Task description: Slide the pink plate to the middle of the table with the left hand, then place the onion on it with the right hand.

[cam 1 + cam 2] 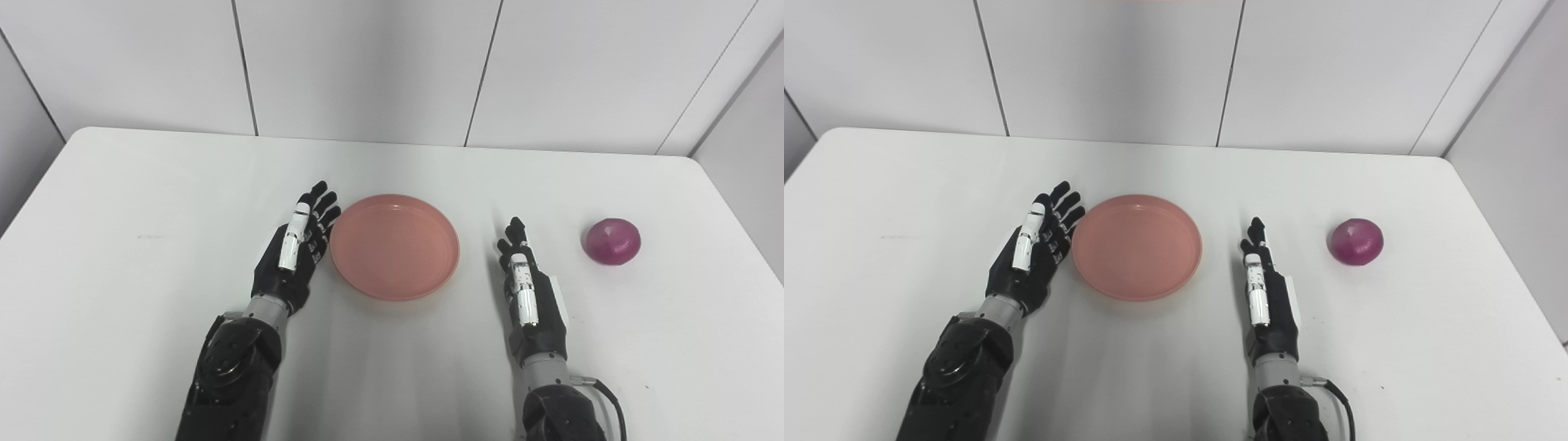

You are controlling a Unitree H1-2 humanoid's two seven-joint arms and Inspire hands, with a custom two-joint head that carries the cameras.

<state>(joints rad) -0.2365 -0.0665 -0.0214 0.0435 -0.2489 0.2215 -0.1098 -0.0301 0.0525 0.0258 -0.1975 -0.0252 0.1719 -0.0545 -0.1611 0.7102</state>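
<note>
So the pink plate (394,246) already sits about dead centre of the frame, roughly mid-table (153,245), so I'd call the sliding part pretty much done. The left hand (297,251) is just beside the plate's left rim, fingers spread and holding nothing; can't tell if it's actually touching the rim. The onion (611,241) is over at the right of the frame, well apart from the plate, on the bare table. The right hand (530,288) is turned on its side between plate and onion, fingers straight, nothing in it. What's left, I reckon, is the whole second half: grab the onion, drop it on the plate.
</note>
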